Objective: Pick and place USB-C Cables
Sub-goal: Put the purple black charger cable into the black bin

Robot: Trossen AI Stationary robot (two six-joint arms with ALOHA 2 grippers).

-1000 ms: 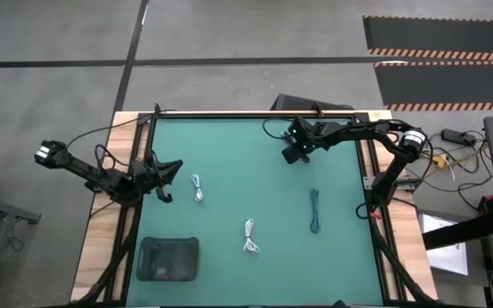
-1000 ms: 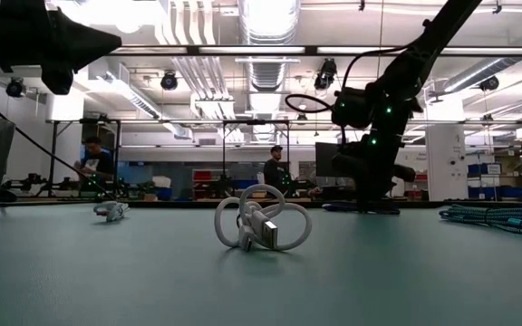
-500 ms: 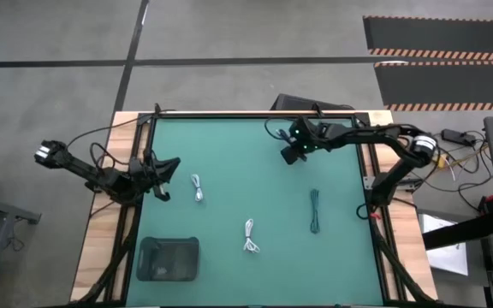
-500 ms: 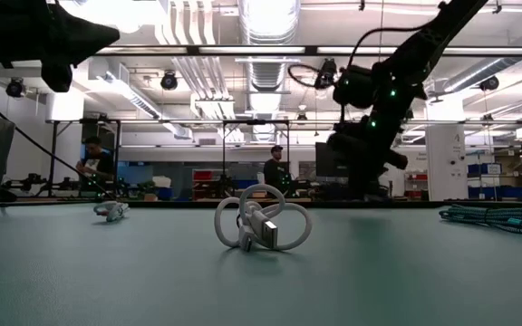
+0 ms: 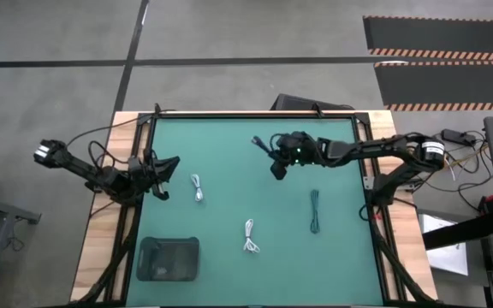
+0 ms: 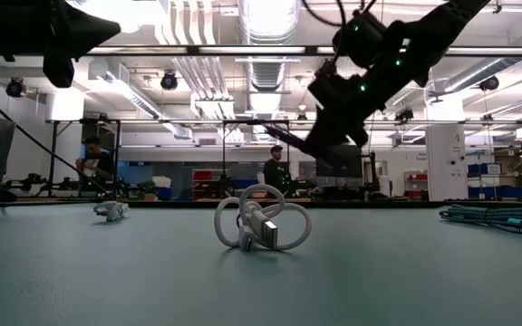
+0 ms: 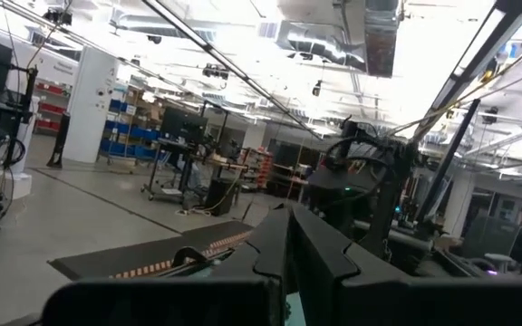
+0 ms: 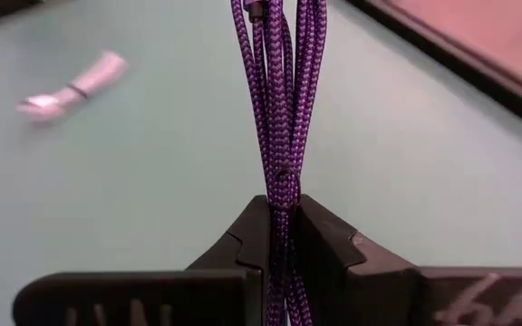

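Observation:
My right gripper (image 5: 274,164) hangs over the far middle of the green table, shut on a dark purple-braided cable bundle (image 8: 277,100). The bundle's free end (image 5: 259,145) sticks out toward the far left. Two white coiled cables (image 5: 198,187) (image 5: 250,235) lie flat on the mat. The nearer one (image 6: 261,222) fills the low view's middle. A second dark cable bundle (image 5: 315,210) lies straight on the right half. My left gripper (image 5: 168,173) waits above the table's left edge, shut and holding nothing. My right gripper pinches the braided bundle (image 8: 282,195) between its two fingers (image 8: 324,237). Several strands lie together in the pinch. The bundle runs on past the fingertips, along the fingers rather than across them. It is lifted clear of the table.
A dark grey bin (image 5: 169,258) stands at the near left corner. Black rails (image 5: 255,114) frame the mat. The mat's middle (image 5: 255,192) between the cables is bare. People stand in the room far behind the table (image 6: 275,167).
My right gripper rose from the mat near the far right corner and swung toward the table's left and slightly nearer, tipping as it went. It stayed shut on the braided bundle. The bundle came up off the table with it. The other cables stayed put.

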